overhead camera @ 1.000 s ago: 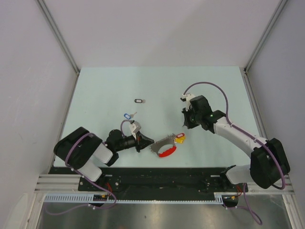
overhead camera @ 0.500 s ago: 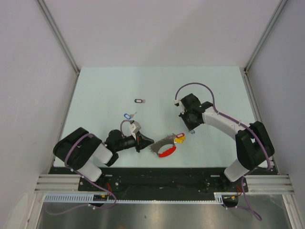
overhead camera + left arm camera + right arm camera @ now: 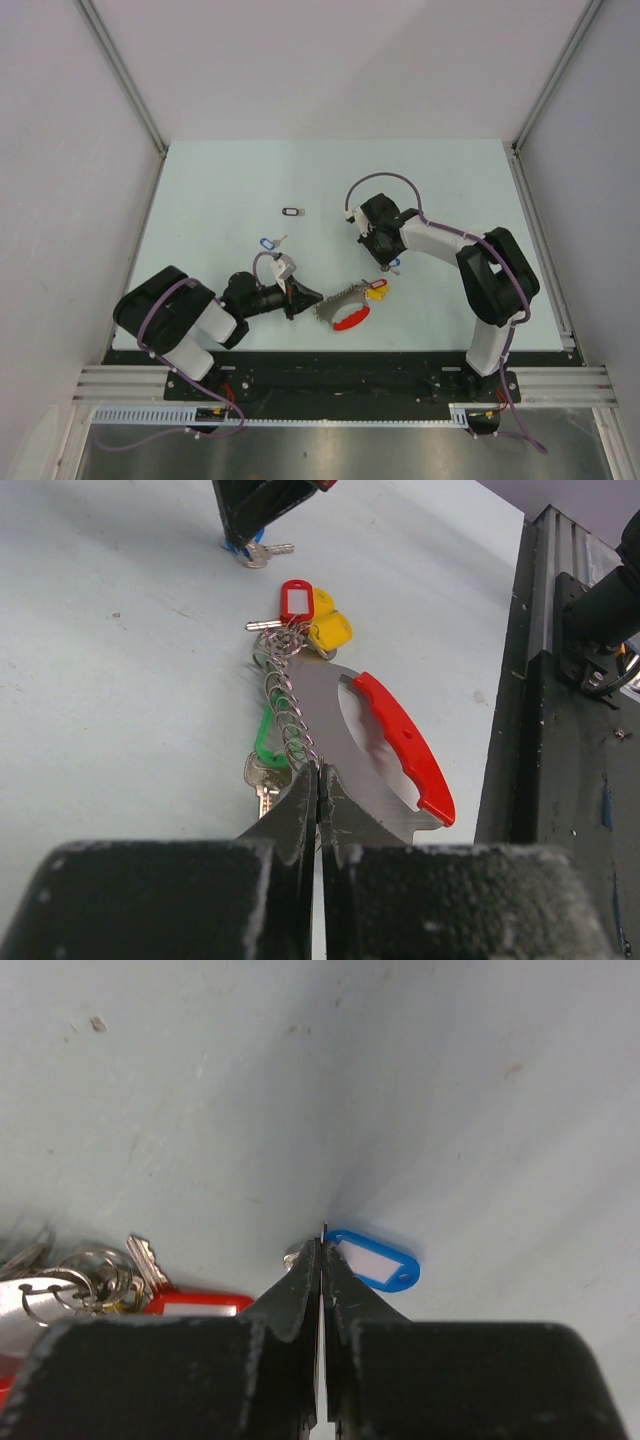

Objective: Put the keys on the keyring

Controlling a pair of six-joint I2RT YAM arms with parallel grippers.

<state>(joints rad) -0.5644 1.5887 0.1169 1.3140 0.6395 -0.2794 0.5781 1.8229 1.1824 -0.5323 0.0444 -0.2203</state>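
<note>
Your left gripper [image 3: 319, 772] is clamped tight on the keyring [image 3: 318, 692], fingers pinched together on the flat metal piece right where the chain of little rings starts. From the left wrist view, the keyring's long axis runs straight away from the fingertips. The red band [image 3: 402, 742] curves along the right side, the green tag [image 3: 264, 742] hangs off to the left, and the red tag [image 3: 295, 599] and yellow tag [image 3: 329, 631] are at the far end. In the top view it lies diagonally on the table [image 3: 220, 180], with the near-left end in your gripper and the tag end pointing up and right toward the other arm.

Your right gripper [image 3: 321, 1245] is closed too, tips nipping the blue-tagged key [image 3: 372, 1260] right where tag meets key. The tag sticks out to the right of the tips and the key head to the left, so it lies crosswise to the fingers, just beside the keyring's red tag. Can't tell if it's touching the table.

The second blue-tagged key [image 3: 268, 242] sits just beyond your left gripper, blade pointing right. The black-tagged key [image 3: 291, 211] is further back, lying left-to-right.
</note>
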